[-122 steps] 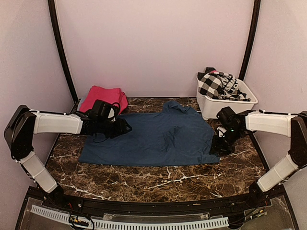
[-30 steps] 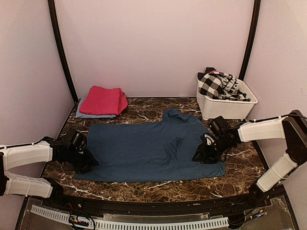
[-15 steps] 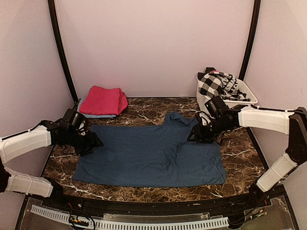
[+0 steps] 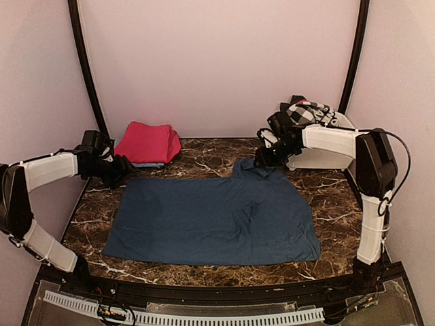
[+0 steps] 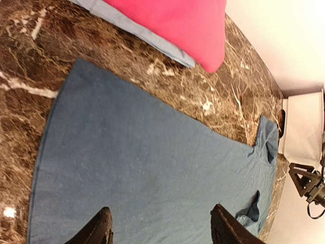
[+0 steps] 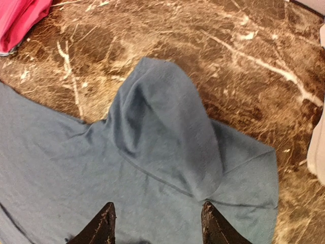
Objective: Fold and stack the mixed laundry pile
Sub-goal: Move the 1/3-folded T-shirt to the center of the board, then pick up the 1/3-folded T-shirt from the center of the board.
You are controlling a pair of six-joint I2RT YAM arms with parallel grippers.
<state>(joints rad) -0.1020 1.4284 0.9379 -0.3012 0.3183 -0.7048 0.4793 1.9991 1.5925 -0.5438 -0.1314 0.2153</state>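
Observation:
A large navy-blue sheet (image 4: pixel 214 217) lies spread flat on the marble table, with a raised flap (image 6: pixel 162 132) at its far edge. Folded magenta-pink cloth (image 4: pixel 144 142) rests on a light-blue piece (image 4: pixel 139 164) at the back left. The black-and-white checked garment (image 4: pixel 306 119) is heaped in a tub. My left gripper (image 4: pixel 117 170) hovers open over the sheet's far-left corner (image 5: pixel 76 68), holding nothing. Above the flap my right gripper (image 4: pixel 262 157) is also open and empty. In the wrist views the left gripper (image 5: pixel 162 226) and right gripper (image 6: pixel 157 223) show only blue cloth (image 5: pixel 152 162) between the fingers.
The white plastic tub (image 4: pixel 326 153) stands at the back right, close beside my right arm. Pale walls and two black curved poles (image 4: pixel 85 68) enclose the table. Bare marble (image 4: pixel 204 153) shows behind the sheet and along its front edge.
Both arms have swung from the sheet's near side edges to its far edge. The left jaws have spread wider. The sheet lies much as it did a second ago.

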